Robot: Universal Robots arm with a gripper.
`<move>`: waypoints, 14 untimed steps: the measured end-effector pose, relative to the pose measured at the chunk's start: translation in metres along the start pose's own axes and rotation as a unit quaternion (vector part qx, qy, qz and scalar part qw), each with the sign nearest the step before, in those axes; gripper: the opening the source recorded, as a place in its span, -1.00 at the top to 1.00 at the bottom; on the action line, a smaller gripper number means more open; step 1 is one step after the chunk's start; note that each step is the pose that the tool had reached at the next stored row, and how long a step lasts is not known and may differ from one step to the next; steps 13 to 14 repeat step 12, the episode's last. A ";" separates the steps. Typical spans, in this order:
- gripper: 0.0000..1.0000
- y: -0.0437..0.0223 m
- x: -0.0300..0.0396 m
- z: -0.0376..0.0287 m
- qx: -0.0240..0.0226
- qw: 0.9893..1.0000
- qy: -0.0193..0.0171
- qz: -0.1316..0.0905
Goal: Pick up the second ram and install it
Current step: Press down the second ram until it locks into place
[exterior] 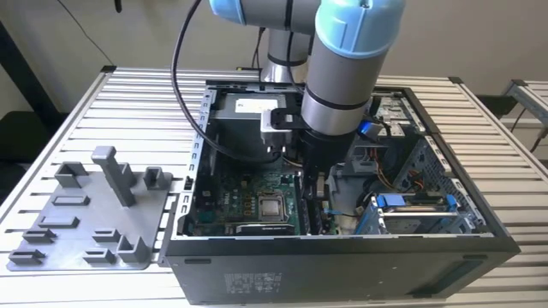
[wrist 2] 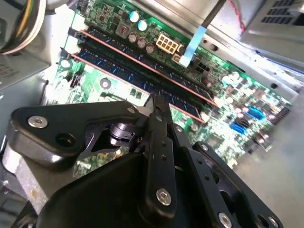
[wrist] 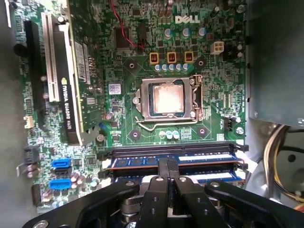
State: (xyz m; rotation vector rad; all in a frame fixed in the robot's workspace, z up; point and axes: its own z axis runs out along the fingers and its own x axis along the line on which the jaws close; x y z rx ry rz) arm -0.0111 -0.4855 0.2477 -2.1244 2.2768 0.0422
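The arm reaches down into an open computer case (exterior: 342, 253). My gripper (exterior: 315, 186) is low over the motherboard's memory slots. In both wrist views its black fingers (wrist 2: 159, 142) are pressed together with nothing between them. The gripper (wrist 2: 156, 102) meets the top edge of the second ram (wrist 2: 114, 75), a long dark stick standing in the slot nearer the gripper. In the first wrist view the gripper (wrist: 168, 166) sits at the middle of that ram (wrist: 128, 162). Whether the tips press on it or hover just above, I cannot tell.
Another memory stick (wrist 2: 123, 56) stands in the neighbouring slot. The processor socket (wrist: 167, 99) and an upright graphics card (wrist: 71, 76) lie beyond the slots. Drive cage (exterior: 411, 212) and cables crowd the case at the exterior view's right. A grey holder tray (exterior: 86, 218) sits outside on the slatted table.
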 end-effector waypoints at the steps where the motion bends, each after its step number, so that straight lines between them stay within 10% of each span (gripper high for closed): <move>1: 0.79 0.0000 -0.0001 -0.0032 0.000 1.000 0.000 0.000; 14: 0.79 0.0000 -0.0002 -0.0059 0.001 1.000 0.000 0.000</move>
